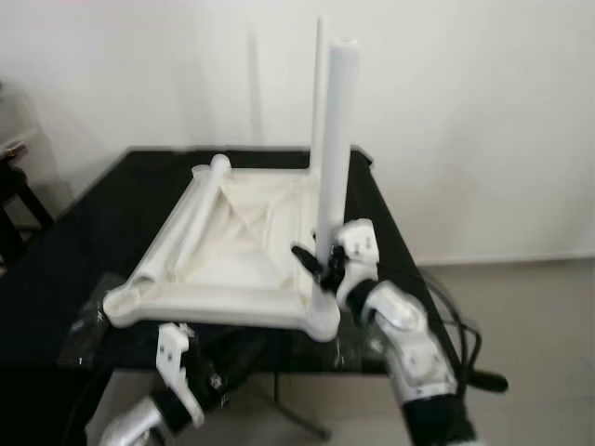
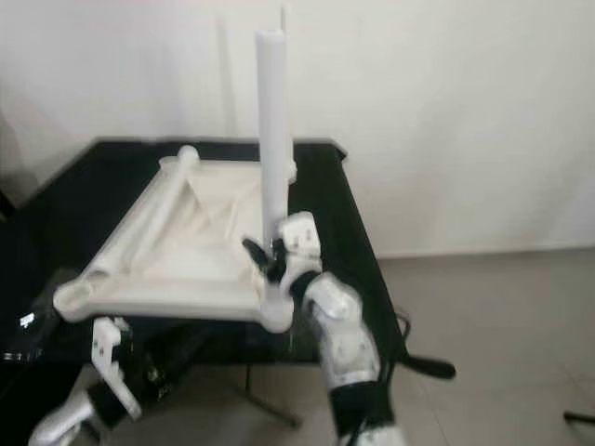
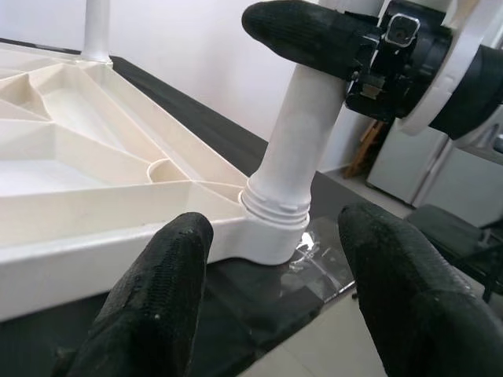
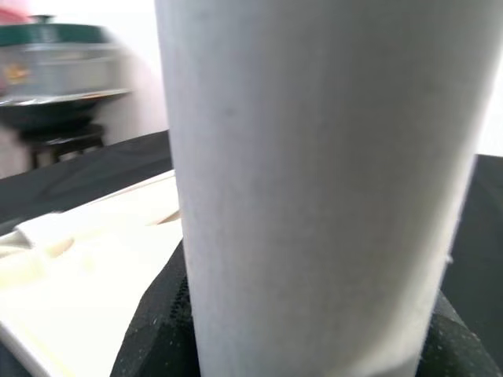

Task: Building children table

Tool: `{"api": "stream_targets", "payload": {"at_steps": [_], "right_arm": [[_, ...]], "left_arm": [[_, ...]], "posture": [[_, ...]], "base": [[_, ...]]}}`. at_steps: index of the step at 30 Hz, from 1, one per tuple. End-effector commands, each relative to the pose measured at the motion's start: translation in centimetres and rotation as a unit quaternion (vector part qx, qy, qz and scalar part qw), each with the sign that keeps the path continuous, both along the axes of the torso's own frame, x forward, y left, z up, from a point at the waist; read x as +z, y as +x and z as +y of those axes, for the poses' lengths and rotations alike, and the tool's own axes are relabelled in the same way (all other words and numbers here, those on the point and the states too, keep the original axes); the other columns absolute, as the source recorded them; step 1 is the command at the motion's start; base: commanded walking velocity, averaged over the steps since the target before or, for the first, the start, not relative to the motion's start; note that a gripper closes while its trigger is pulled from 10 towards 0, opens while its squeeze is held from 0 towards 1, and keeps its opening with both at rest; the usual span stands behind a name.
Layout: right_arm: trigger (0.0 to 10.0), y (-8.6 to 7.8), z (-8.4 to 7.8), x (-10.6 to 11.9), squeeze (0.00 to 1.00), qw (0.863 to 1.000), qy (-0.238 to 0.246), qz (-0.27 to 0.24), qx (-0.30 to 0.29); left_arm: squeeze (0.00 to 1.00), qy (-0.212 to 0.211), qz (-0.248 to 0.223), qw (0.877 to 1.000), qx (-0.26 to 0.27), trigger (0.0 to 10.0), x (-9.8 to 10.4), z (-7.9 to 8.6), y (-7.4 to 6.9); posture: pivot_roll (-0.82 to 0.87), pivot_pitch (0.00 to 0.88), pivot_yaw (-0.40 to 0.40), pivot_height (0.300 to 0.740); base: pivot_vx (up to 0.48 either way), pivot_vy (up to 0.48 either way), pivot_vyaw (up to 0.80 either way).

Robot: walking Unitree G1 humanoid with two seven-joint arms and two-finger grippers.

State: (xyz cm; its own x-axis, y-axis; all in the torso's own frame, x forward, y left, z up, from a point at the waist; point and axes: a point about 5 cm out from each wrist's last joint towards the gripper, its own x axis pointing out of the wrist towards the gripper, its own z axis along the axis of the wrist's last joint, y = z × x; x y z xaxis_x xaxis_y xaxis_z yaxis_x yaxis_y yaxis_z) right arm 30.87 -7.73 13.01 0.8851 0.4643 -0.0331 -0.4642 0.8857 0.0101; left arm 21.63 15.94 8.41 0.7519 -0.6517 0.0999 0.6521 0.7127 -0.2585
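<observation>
**Right gripper clamps an upright leg at the near corner of the upturned tabletop**

A white plastic tabletop (image 1: 237, 246) lies upside down on a black table (image 1: 74, 251), its ribbed underside facing up. At its near right corner, about five o'clock on the slab, a white tube leg (image 1: 335, 139) stands upright in the corner socket (image 3: 271, 228); the left wrist view shows the leg's threaded collar seated at that socket. A second leg (image 1: 317, 93) stands upright at the far right corner, about one o'clock. A third leg (image 1: 181, 232) lies flat along the tabletop's left edge, running from seven toward eleven o'clock.

The right gripper (image 1: 321, 265) is closed around the near leg low on its shaft, just above the socket, black fingers (image 3: 302, 31) pressed against the tube from its three o'clock side. The right wrist view has the leg directly between the pads.

The left gripper (image 3: 271, 306) hangs below the table's front edge at about seven o'clock from the tabletop, fingers spread apart and holding nothing, aimed at the socket corner and not touching it.

A white wall (image 1: 465, 111) rises behind the table, and pale floor (image 1: 530, 316) lies at three o'clock.
</observation>
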Motion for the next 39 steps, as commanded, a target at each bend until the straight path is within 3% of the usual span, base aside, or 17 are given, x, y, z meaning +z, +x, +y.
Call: {"api": "stream_targets", "payload": {"at_steps": [1,3,4,7,8,9,14,15,17,18,19,25,34,35,37,38,39], "right_arm": [[0.0,-1.8,0.8,-5.3,0.0,0.991,-0.027,0.132,0.005],[0.0,-1.1,1.1,-4.8,0.0,0.992,-0.029,0.124,0.011],[6.9,0.1,1.1,-3.7,0.0,0.993,-0.028,0.111,0.005],[6.9,0.2,1.0,-3.2,0.0,0.994,-0.027,0.109,-0.004],[10.0,0.5,1.1,-2.3,0.62,0.995,-0.014,0.101,0.017],[10.0,0.6,1.2,-1.2,1.0,0.994,0.002,0.092,0.051],[10.0,0.8,1.3,0.7,1.0,0.991,0.015,0.065,0.118],[10.0,1.3,-0.2,2.7,1.0,0.974,-0.012,0.009,0.227],[10.0,1.5,-0.9,3.3,1.0,0.964,-0.025,-0.008,0.263],[10.0,1.8,-2.5,3.8,0.31,0.944,-0.059,-0.018,0.323],[10.0,1.9,-3.0,3.9,0.0,0.938,-0.067,-0.015,0.339],[10.0,3.1,-4.7,5.5,0.0,0.92,-0.099,-0.013,0.378],[10.0,5.2,-5.9,7.7,0.0,0.913,-0.093,-0.015,0.398],[3.9,5.3,-6.0,7.8,0.0,0.91,-0.093,-0.014,0.404],[3.9,5.4,-6.1,7.9,0.0,0.908,-0.092,-0.013,0.408],[0.0,5.4,-6.3,7.9,0.0,0.905,-0.09,-0.007,0.416],[0.0,5.4,-6.5,8.0,0.0,0.902,-0.089,-0.002,0.422]], "left_arm": [[0.0,0.004,0.003,1.0,-0.006,10.0,0.1,0.2,0.0],[0.0,0.004,0.004,1.0,-0.006,10.0,0.0,0.2,0.0],[0.0,0.005,0.003,1.0,-0.004,10.0,0.0,0.2,0.0],[0.0,0.005,0.003,1.0,-0.003,10.0,0.0,0.2,0.0],[0.0,0.006,0.002,1.0,-0.002,10.0,0.0,0.2,0.0],[0.0,0.006,0.002,1.0,-0.001,10.0,0.0,0.1,0.1],[0.0,0.006,0.001,1.0,0.0,10.0,0.0,0.0,0.2],[0.0,0.005,0.002,1.0,0.0,10.0,0.0,-0.1,0.3],[0.0,0.004,0.002,1.0,-0.001,10.0,0.0,-0.1,0.3],[0.0,0.003,0.002,1.0,-0.001,10.0,0.0,-0.1,0.4],[0.0,0.003,0.002,1.0,-0.001,10.0,0.0,-0.1,0.4],[0.0,0.004,0.001,1.0,0.0,10.0,0.0,-0.1,0.3],[0.0,0.005,0.002,1.0,0.0,10.0,0.0,0.0,0.5],[0.0,0.004,0.002,1.0,0.0,10.0,0.0,-0.1,0.5],[0.0,0.004,0.002,1.0,0.0,10.0,0.0,-0.1,0.5],[0.0,0.003,0.001,1.0,0.0,10.0,0.0,-0.1,0.6],[0.0,0.003,0.001,1.0,0.001,10.0,0.0,-0.1,0.6]], "posture": [[0.03,0.0,0.034,0.74],[0.04,0.0,0.028,0.74],[0.05,0.0,0.022,0.74],[0.05,0.0,0.022,0.74],[0.05,0.0,0.018,0.74],[0.05,0.0,0.015,0.74],[0.05,0.0,0.017,0.74],[0.05,0.0,0.018,0.74],[0.05,0.0,0.018,0.74],[0.05,0.0,0.015,0.74],[0.05,0.0,0.015,0.74],[0.05,0.0,0.015,0.74],[0.07,0.0,0.011,0.74],[0.07,0.0,0.009,0.74],[0.07,0.0,0.009,0.74],[0.06,0.0,0.004,0.74],[0.06,0.0,0.004,0.74]], "base": [[0.0,0.0,0.0],[0.0,0.0,0.0],[0.0,0.0,0.0],[0.0,0.0,0.0],[0.0,0.0,0.0],[0.0,0.0,0.0],[0.0,0.0,0.0],[0.0,0.0,0.0],[0.0,0.0,0.0],[0.0,0.0,0.0],[0.0,0.0,0.0],[0.0,0.0,0.0],[0.0,0.0,0.0],[0.0,0.0,0.0],[0.0,0.0,0.0],[0.0,0.0,0.0],[0.0,0.0,0.0]]}}
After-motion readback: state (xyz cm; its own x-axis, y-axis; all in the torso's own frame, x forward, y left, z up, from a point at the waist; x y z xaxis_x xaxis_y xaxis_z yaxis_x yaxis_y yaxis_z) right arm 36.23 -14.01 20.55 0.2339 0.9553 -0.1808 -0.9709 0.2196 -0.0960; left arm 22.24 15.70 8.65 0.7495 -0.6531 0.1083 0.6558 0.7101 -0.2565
